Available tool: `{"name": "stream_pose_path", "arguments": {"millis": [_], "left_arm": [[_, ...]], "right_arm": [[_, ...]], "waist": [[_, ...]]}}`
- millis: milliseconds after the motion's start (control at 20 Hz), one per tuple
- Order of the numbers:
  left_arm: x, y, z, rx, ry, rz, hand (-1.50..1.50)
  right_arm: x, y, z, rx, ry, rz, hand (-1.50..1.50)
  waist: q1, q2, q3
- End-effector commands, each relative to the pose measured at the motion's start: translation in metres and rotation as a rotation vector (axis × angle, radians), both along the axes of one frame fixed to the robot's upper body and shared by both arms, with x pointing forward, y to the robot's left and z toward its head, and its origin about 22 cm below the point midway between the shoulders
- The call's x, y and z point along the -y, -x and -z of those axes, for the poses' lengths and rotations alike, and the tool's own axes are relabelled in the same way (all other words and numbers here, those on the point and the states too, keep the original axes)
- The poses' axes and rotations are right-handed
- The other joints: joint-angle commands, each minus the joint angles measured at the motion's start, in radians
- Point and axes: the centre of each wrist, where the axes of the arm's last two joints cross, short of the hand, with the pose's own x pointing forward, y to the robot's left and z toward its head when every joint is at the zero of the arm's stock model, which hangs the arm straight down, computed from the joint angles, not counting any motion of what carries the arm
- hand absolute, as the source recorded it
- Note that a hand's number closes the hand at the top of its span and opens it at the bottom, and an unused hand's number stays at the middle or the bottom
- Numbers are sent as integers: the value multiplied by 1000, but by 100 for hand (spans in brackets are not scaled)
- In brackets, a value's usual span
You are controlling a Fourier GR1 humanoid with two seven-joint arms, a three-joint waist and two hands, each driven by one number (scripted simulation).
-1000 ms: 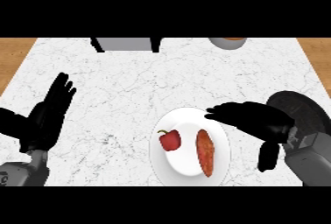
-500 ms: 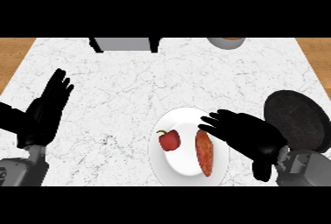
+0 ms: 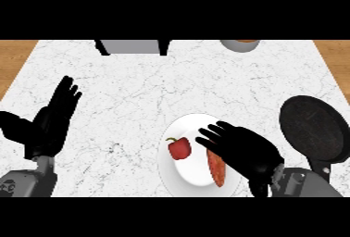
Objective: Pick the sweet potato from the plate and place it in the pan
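A long orange sweet potato lies on the white plate in the head view, its upper end hidden under my right hand. That hand hovers over the plate's right half with fingers spread and fairly straight, holding nothing. The black pan sits on the counter to the right of the plate, its handle pointing toward the lower edge. My left hand rests open at the left side, fingers up.
A red bell pepper lies on the plate left of the sweet potato. A grey appliance and a round bowl stand at the counter's far edge. Wooden floor shows beyond both side edges.
My right hand has moved left and down from near the pan to above the sweet potato, uncovering the pan. The left hand has barely shifted.
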Motion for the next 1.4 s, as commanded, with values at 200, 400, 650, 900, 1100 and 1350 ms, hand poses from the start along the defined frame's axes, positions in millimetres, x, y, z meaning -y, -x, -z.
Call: {"name": "stream_pose_path", "arguments": {"millis": [200,400,650,900,1100,1350], "left_arm": [[0,4,-12,7,3,6,0],[-4,-2,-18,9,5,-5,0],[10,-16,8,-22,-10,10,0],[2,-19,5,-3,-8,18,0],[-8,-1,-7,6,-5,10,0],[0,11,-12,-4,2,11,0]], "right_arm": [[-17,-19,35,12,81,57,-150],[-10,-23,35,-16,45,70,-150],[-29,-36,54,-12,85,41,-150],[-21,-24,66,-47,85,25,-150],[-24,-27,89,-45,53,44,-150],[-34,-23,105,-70,49,48,-150]], "waist": [[5,1,0],[1,0,0],[1,3,0],[-2,1,0],[1,0,0],[2,0,0]]}}
